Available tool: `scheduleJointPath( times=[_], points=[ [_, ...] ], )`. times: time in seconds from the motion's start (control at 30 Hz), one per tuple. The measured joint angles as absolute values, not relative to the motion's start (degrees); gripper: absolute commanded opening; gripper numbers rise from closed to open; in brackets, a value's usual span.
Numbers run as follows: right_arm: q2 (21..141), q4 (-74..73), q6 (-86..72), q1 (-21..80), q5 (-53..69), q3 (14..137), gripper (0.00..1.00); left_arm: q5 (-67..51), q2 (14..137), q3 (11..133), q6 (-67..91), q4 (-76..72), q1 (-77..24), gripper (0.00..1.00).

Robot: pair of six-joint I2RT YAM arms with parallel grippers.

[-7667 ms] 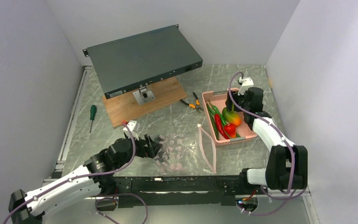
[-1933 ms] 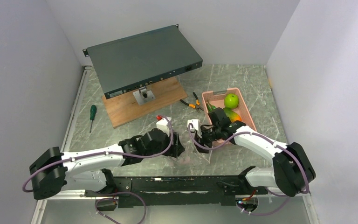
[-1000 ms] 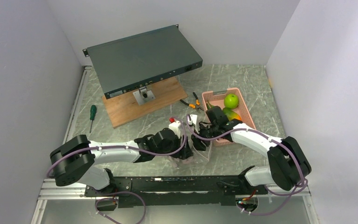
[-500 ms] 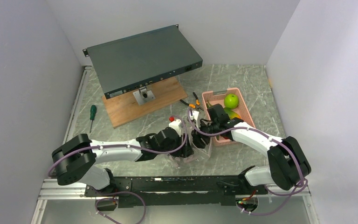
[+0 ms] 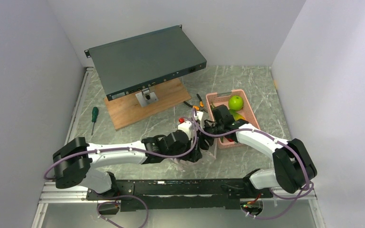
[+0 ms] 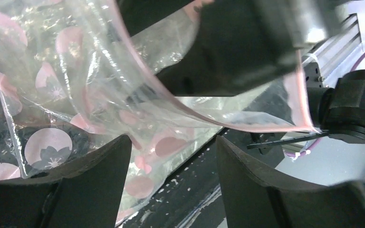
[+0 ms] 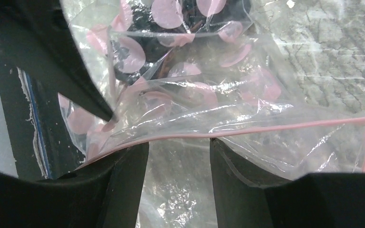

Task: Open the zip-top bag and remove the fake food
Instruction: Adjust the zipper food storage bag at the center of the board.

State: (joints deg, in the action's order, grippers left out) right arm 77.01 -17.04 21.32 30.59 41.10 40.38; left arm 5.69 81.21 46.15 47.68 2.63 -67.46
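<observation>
Left gripper [image 6: 171, 145], right gripper [image 7: 177, 148], one bag [image 7: 197, 90]

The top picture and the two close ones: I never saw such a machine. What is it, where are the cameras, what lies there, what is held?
Two robot arms, bolted to a table. The top picture looks down from above; each close one comes from a wrist camera. On the table: a pink basket with a green apple, pliers, a screwdriver, a dark box on a board. The left hand and right hand meet at a clear dotted bag, both open; I see no firm grip.
</observation>
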Motion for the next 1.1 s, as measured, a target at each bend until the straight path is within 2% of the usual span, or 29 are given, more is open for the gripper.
scheduleJointPath(
  times=[0.3, 0.6, 0.7, 1.1],
  points=[
    [77.0, -16.6, 19.9, 30.6, 40.9, 40.5, 0.52, 11.1, 84.0, 52.5, 47.5, 8.9, -70.5, 0.63],
    [77.6, -16.4, 16.6, 28.9, 42.2, 41.7, 0.52, 17.2, 85.8, 51.6, 47.9, 10.2, -70.7, 0.64],
    [78.6, -16.2, 14.3, 27.6, 43.7, 42.1, 0.52, 18.1, 81.6, 46.8, 47.7, 7.7, -70.7, 0.68],
    [83.3, -14.1, 5.7, 25.6, 46.5, 42.2, 0.49, 24.1, 55.8, 28.6, 52.4, 2.8, -70.3, 0.7]
  ],
)
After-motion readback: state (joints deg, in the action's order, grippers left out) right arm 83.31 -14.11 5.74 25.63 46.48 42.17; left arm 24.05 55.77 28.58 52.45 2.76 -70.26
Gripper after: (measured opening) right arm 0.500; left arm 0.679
